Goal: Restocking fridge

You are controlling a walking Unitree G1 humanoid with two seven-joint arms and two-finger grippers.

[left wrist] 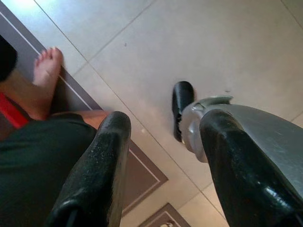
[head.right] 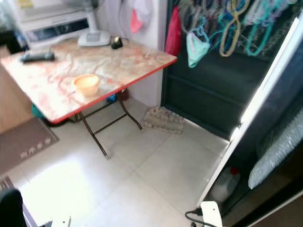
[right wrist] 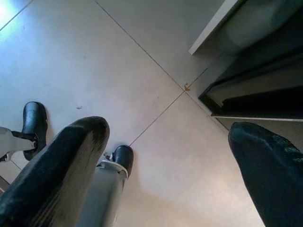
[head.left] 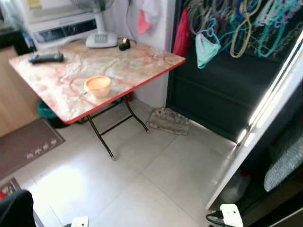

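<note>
Underfoot, pale floor tiles (head.left: 156, 175) stretch across the room, with a brown doormat (head.left: 26, 144) lying at the robot's left. Over that side stands a folding table (head.left: 132, 64) with a marbled pink top, a red edge and crossed metal legs. At the right, the fridge door (head.left: 265, 118) stands open, its white edge running diagonally down to the floor; a translucent jug (head.left: 234, 187) sits low inside, just behind the door's bottom corner. Beyond it, a dark panel (head.left: 218, 94) is hung with a row of coloured clothes hangers (head.left: 241, 23) and a teal garment (head.left: 207, 47). A worn floor cloth (head.left: 168, 120) lies at the panel's foot, near the table legs. On the table, a white fan base (head.left: 101, 38) stands at the far edge, a black remote (head.left: 46, 57) lies toward the left corner, a small dark object (head.left: 124, 44) sits beside the fan, and an orange bowl (head.left: 98, 85) rests near the front edge.

Both arms hang low over the floor. The left gripper (left wrist: 163, 161) has its fingers spread apart, holding nothing; past them a person's bare foot (left wrist: 45, 78) rests on a mat. The right gripper (right wrist: 165, 165) also has its fingers wide apart and empty, pointing at the tiles near the fridge's lower edge.
</note>
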